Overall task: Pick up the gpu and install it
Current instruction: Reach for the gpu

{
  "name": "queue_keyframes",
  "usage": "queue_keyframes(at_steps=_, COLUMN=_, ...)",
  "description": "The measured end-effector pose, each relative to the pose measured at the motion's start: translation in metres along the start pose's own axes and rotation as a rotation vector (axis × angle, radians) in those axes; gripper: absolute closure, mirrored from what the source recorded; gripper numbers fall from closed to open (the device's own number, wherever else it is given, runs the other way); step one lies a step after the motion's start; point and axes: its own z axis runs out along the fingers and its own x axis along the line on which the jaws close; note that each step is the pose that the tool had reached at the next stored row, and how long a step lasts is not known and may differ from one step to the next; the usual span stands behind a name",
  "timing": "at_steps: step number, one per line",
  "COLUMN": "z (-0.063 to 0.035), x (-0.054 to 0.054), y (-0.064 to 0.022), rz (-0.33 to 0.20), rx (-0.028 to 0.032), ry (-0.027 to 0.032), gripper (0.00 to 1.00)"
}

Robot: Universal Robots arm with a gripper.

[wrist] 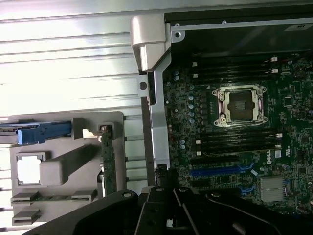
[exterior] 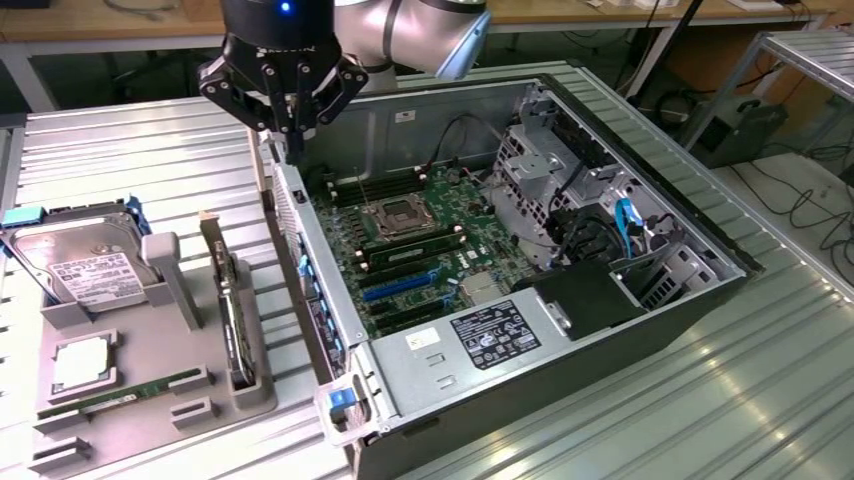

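The gpu (exterior: 232,312) stands on edge in a slot of the grey holder tray (exterior: 140,425) at the exterior view's left, its dark board and silver bracket end pointing up. The wrist view catches it edge-on, as a thin green-dark strip (wrist: 107,164). My gripper (exterior: 288,140) hangs just above the open computer case's near wall, beyond the gpu's far end and well clear of it. Its fingers are shut together with nothing between them. The gripper's black body (wrist: 166,210) shows in the wrist view. The motherboard (exterior: 414,250) lies open inside the case, with blue card slots (exterior: 398,288).
On the tray also sit a silver hard drive (exterior: 83,268), a processor chip (exterior: 83,364) and a green memory stick (exterior: 118,396). The case's metal side wall (exterior: 304,290) rises between tray and motherboard. Drive cages (exterior: 561,190) and cables crowd the case's far side.
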Motion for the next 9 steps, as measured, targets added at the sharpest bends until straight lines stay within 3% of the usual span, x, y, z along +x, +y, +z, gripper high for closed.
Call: queue_keyframes(at_steps=9, z=0.0, x=0.0021, y=-0.0002, rz=0.0, rx=0.0, ry=0.0, gripper=0.89)
